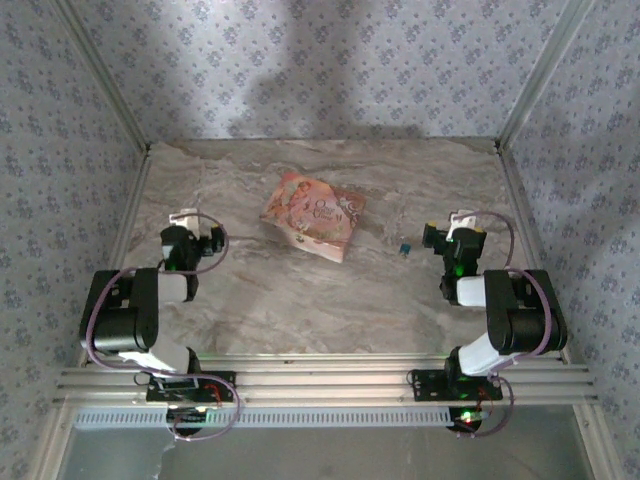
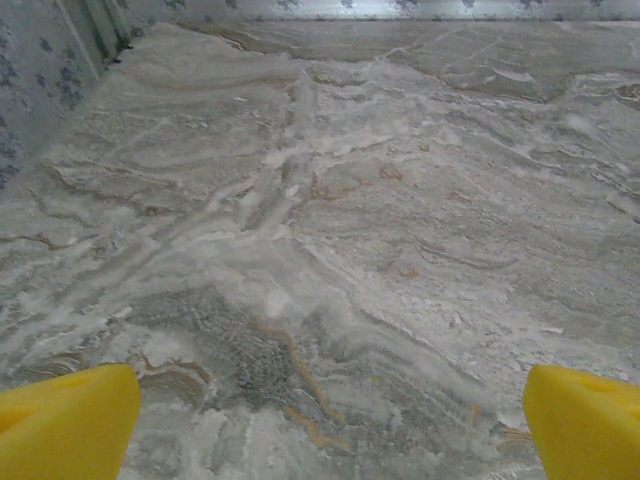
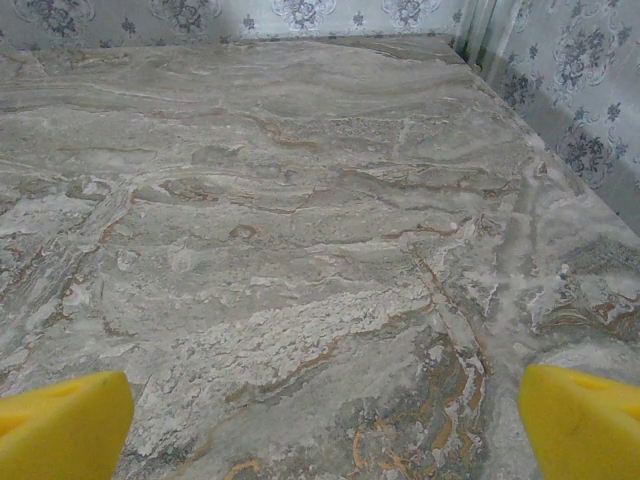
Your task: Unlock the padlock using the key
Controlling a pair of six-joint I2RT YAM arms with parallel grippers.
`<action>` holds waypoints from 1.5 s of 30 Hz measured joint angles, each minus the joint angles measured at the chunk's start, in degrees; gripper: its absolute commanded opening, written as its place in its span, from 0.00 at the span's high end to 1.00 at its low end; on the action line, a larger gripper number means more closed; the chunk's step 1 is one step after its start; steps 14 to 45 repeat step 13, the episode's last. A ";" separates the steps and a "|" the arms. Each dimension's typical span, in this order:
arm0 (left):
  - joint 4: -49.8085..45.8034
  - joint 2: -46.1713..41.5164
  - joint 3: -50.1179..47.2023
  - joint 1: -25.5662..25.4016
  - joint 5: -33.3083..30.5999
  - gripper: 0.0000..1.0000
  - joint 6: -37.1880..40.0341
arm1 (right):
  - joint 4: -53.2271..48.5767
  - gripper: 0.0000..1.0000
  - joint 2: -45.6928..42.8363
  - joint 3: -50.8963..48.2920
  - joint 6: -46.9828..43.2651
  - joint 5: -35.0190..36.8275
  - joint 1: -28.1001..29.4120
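Looking down from the top camera, a marbled table [image 1: 300, 300] carries a pink printed pouch [image 1: 313, 215] near its middle, lying flat and a little askew. A small bluish object [image 1: 405, 248] sits on the bare surface to the right of the pouch, near the right gripper [image 1: 448, 228]; it is too small to tell whether it is the key or the padlock. The left gripper [image 1: 192, 222] is well apart from both, near the left wall. Through the left wrist camera, the yellow fingertips [image 2: 65, 420] stand spread to the frame's lower corners, with bare marble between them and nothing held. Through the right wrist camera, the yellow pads [image 3: 580, 420] are likewise spread wide over bare marble, empty.
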 measured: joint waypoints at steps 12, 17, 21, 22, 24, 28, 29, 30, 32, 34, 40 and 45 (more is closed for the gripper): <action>-0.83 0.00 0.00 0.00 0.48 0.02 -0.17 | -0.02 0.00 0.00 0.00 -0.22 -0.02 0.26; -0.83 0.00 0.00 0.00 0.46 0.02 -0.17 | -0.02 0.00 0.00 0.00 -0.22 -0.02 0.24; -0.83 0.00 0.00 0.00 0.46 0.02 -0.17 | -0.02 0.00 0.00 0.00 -0.22 -0.02 0.24; -0.83 0.00 0.00 0.00 0.46 0.02 -0.17 | -0.02 0.00 0.00 0.00 -0.22 -0.02 0.24; -0.83 0.00 0.00 0.00 0.46 0.02 -0.17 | -0.02 0.00 0.00 0.00 -0.22 -0.02 0.24; -0.83 0.00 0.00 0.00 0.46 0.02 -0.17 | -0.02 0.00 0.00 0.00 -0.22 -0.02 0.24; -0.83 0.00 0.00 0.00 0.46 0.02 -0.17 | -0.02 0.00 0.00 0.00 -0.22 -0.02 0.24; -0.83 0.00 0.00 0.00 0.46 0.02 -0.17 | -0.02 0.00 0.00 0.00 -0.22 -0.02 0.24; -0.83 0.00 0.00 0.00 0.46 0.02 -0.17 | -0.02 0.00 0.00 0.00 -0.22 -0.02 0.24; -0.83 0.00 0.00 0.00 0.46 0.02 -0.17 | -0.02 0.00 0.00 0.00 -0.22 -0.02 0.24; -0.83 0.00 0.00 0.00 0.46 0.02 -0.17 | -0.02 0.00 0.00 0.00 -0.22 -0.02 0.24; -0.83 0.00 0.00 0.00 0.46 0.02 -0.17 | -0.02 0.00 0.00 0.00 -0.22 -0.02 0.24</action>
